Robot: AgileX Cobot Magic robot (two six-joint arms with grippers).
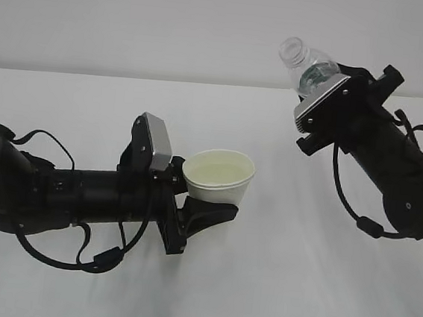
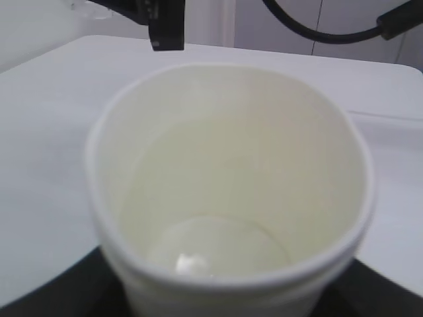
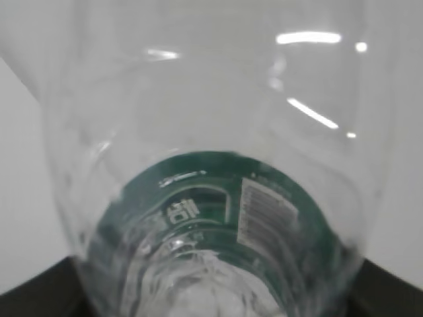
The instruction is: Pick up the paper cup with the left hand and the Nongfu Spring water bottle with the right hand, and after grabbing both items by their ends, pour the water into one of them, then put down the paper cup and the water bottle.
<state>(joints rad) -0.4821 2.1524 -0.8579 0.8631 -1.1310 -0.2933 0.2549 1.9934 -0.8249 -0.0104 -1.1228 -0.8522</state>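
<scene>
Your left hand (image 1: pixel 192 202) clamps the small white paper cup (image 1: pixel 219 176), water inside; your right hand (image 1: pixel 319 94) grips the clear ribbed green-labelled bottle (image 1: pixel 309 67) aloft. Lower both level onto the white table (image 1: pixel 274 284).

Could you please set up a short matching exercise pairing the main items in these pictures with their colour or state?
Things:
1. paper cup
2. Nongfu Spring water bottle
3. left gripper
4. table

Descriptions:
A. clear plastic with a green label, capless, held tilted above the table
B. black, closed around the cup
C. white, with water inside
D. plain white surface under both arms

Pairs: 1-C, 2-A, 3-B, 4-D
</scene>
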